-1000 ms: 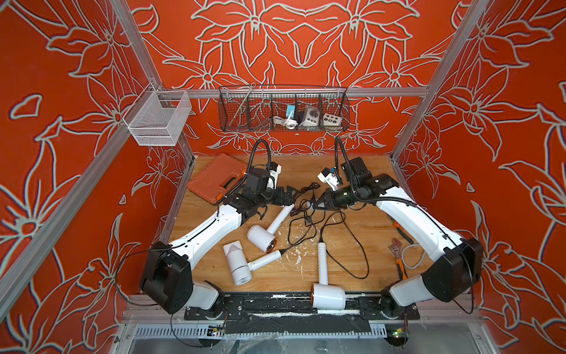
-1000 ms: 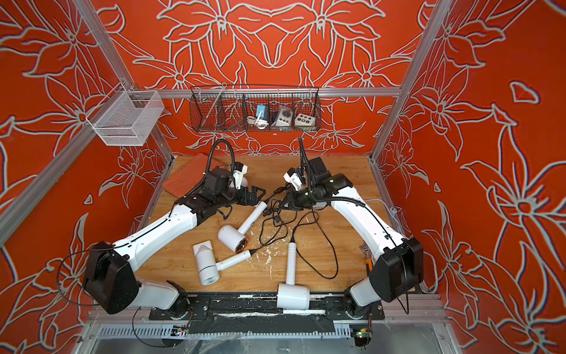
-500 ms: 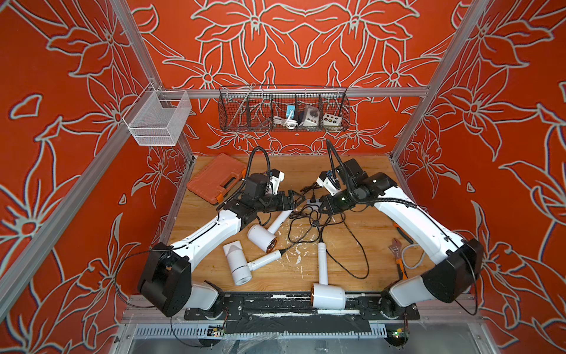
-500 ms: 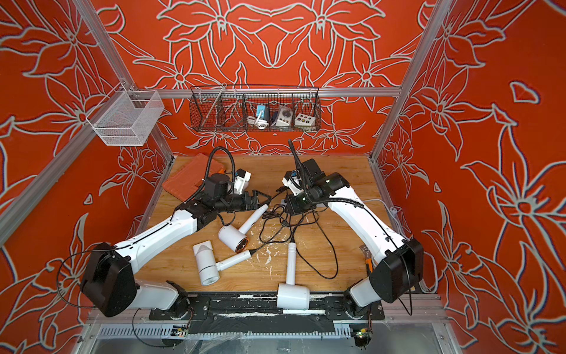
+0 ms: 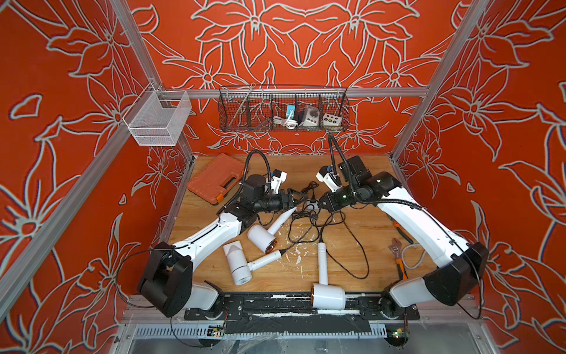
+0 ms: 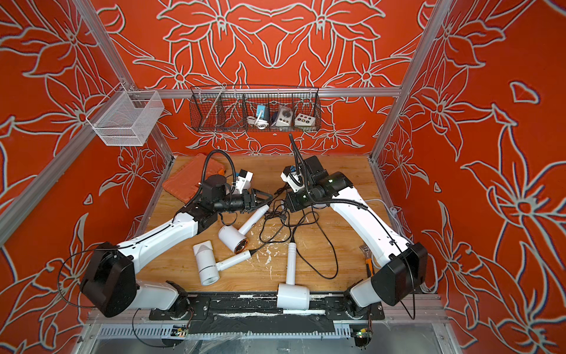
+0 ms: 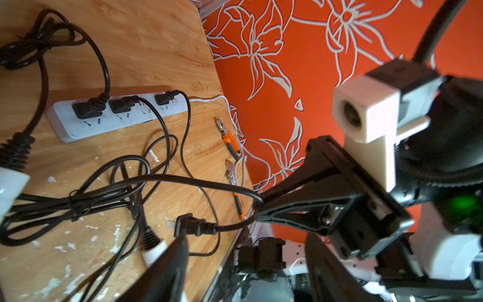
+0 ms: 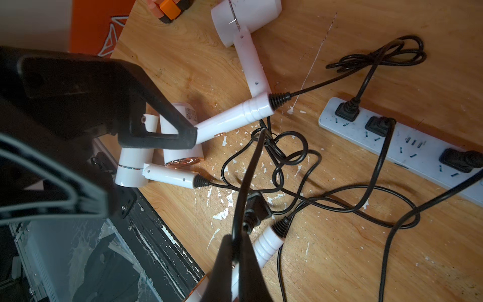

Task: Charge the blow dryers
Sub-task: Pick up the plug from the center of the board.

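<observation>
**Left gripper draws up to the plug the right gripper is presenting**

Since a second ago, our left arm has reached further toward the middle of the bench (image 5: 306, 165) and its jaws have narrowed. The right arm has hardly shifted.

The left gripper (image 7: 245, 239) stands apart and holds nothing. In the left wrist view the loose plug (image 7: 189, 224) sits just above one of its fingertips; we cannot tell whether they touch. The right gripper (image 7: 260, 206) is pinched together on a thin black cord (image 7: 198, 184) just behind that plug, whose prongs point away from the pinch.

Below the two grippers lies a tangle of black cords. Three blow dryers (image 5: 262, 239) show in both top views:
- One lies just beside the left forearm, its handle running up under the left gripper.
- A second lies just beside it, nearer the front.
- A third rests at the front edge, its handle pointing at the tangle.

In the right wrist view we see a fourth blow dryer (image 8: 245, 18) near the orange case (image 5: 216, 177).

The white power strip (image 7: 104, 125) lies flat on the bench by the right arm. Three seated plugs (image 7: 121, 104) are in it, and some of its sockets are free. Pliers (image 7: 230, 138) lie at the bench edge beyond it.
</observation>
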You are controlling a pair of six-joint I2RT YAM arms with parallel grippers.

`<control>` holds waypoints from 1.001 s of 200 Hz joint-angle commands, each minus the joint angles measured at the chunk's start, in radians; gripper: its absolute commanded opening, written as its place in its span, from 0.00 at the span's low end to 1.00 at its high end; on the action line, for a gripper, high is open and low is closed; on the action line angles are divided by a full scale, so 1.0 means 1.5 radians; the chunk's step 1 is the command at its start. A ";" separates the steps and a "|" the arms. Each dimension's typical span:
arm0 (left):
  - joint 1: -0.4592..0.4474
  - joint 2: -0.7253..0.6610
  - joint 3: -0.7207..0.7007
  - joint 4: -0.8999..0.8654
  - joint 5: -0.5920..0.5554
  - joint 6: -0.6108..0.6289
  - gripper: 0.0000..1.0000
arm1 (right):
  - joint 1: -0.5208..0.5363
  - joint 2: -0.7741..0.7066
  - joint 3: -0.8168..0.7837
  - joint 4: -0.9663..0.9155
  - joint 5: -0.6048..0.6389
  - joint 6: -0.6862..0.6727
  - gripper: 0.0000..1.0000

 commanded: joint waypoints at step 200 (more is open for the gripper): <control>-0.017 0.033 0.031 -0.104 0.114 0.909 0.48 | 0.003 0.079 0.017 -0.066 -0.249 -0.128 0.00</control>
